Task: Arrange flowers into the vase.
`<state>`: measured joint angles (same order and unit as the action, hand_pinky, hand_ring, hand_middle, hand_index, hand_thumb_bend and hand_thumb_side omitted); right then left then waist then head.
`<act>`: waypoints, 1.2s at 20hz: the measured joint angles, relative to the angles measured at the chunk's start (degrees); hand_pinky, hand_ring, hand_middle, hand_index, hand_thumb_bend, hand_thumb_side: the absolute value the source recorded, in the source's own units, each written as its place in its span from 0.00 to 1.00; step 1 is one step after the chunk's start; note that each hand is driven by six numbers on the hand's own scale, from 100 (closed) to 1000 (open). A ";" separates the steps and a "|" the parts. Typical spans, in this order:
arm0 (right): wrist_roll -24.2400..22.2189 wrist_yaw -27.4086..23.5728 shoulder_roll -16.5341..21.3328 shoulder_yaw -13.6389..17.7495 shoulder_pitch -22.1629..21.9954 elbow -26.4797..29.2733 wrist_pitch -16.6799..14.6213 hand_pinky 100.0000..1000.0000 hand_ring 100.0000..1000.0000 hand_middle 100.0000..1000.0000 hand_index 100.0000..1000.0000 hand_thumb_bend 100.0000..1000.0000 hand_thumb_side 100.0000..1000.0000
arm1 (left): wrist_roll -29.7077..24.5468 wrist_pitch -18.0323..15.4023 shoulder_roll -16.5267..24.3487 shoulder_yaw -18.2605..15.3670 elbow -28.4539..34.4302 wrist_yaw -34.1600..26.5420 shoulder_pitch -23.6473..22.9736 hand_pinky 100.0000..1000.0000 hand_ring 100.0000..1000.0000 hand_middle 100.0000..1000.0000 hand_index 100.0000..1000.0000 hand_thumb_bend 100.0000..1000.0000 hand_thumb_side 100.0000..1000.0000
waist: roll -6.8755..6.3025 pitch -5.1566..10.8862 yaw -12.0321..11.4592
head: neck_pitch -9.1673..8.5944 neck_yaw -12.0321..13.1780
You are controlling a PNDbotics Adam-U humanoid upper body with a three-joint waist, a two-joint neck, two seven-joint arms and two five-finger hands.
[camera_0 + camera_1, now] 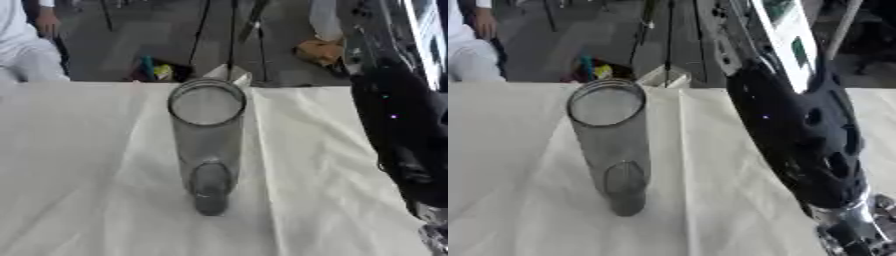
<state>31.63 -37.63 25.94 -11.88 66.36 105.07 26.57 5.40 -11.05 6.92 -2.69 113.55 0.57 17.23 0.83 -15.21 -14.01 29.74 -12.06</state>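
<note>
Looking down at your clear vase point(206, 145) standing upright on the cloth-covered counter point(87, 175), your right arm point(798, 140) beside it, hand grip impossible to tell.

vase point(207, 145) upright on tablecloth point(87, 175) | robot arm point(798, 135) right of vase

A studio (tripod legs point(229, 35) on bare floor point(114, 50)).
</note>
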 measured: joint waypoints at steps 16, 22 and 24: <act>0.94 -6.39 -2.12 -0.88 0.21 1.26 1.72 0.00 0.00 0.00 0.00 0.38 0.19 | 0.16 0.37 0.49 0.01 0.00 -0.01 0.00 0.51 0.64 0.73 0.89 0.00 1.00 | 0.40 0.85 0.68 | 0.51 0.44; 1.25 -7.20 -2.42 -1.24 -0.40 1.53 2.20 0.00 0.00 0.00 0.00 0.38 0.20 | 0.30 0.51 0.65 0.01 0.00 -0.01 -0.05 0.51 0.64 0.73 0.89 0.00 1.00 | 0.58 1.04 1.24 | 0.99 0.98; 1.33 -7.39 -2.42 -1.26 -0.80 1.86 2.42 0.00 0.00 0.00 0.00 0.38 0.20 | 0.35 0.56 0.65 0.01 0.00 0.00 -0.07 0.51 0.64 0.73 0.89 0.00 1.00 | 0.58 1.04 1.36 | 0.99 1.16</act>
<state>32.96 -45.03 23.52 -13.14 65.55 106.93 28.99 5.75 -10.49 7.57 -2.68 113.55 0.57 17.16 1.41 -14.18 -12.65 30.73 -10.91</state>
